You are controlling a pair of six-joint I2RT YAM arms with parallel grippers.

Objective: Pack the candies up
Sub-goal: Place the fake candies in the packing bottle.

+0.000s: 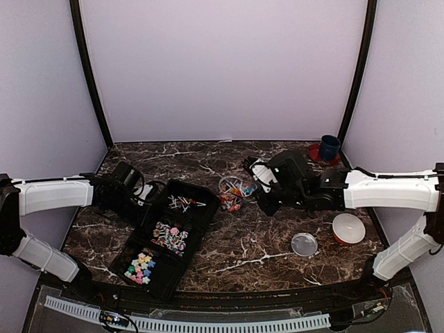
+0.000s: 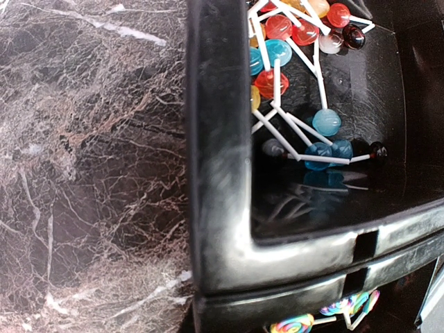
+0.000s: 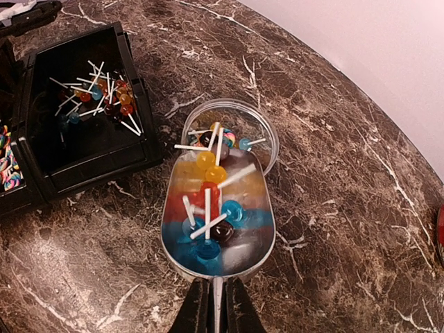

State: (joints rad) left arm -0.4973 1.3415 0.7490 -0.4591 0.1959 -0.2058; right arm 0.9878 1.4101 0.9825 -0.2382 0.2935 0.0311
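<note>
At the bottom of the right wrist frame, the right gripper (image 3: 215, 300) is clamping its fingers tight on the thin handle of a shiny metal scoop (image 3: 239, 243) reflecting the candies' colours. The scoop's long axis is running straight up the frame from the fingers. It is carrying a heap of the candies (image 3: 208, 198), glossy round lollipops on thin white sticks. Its rounded tip is overlapping the rim of a small clear round jar (image 3: 269, 135) holding a few more.

The black tray (image 3: 90, 173), hard and shiny, is lying at the upper left on the veined marble table (image 3: 333, 208), and the load probably has to tip into the jar ahead. More lollipops are sitting in its end compartment. At the tray's far side, the left gripper (image 1: 139, 193) is closed; whether it is pinching the rim cannot be told.
</note>
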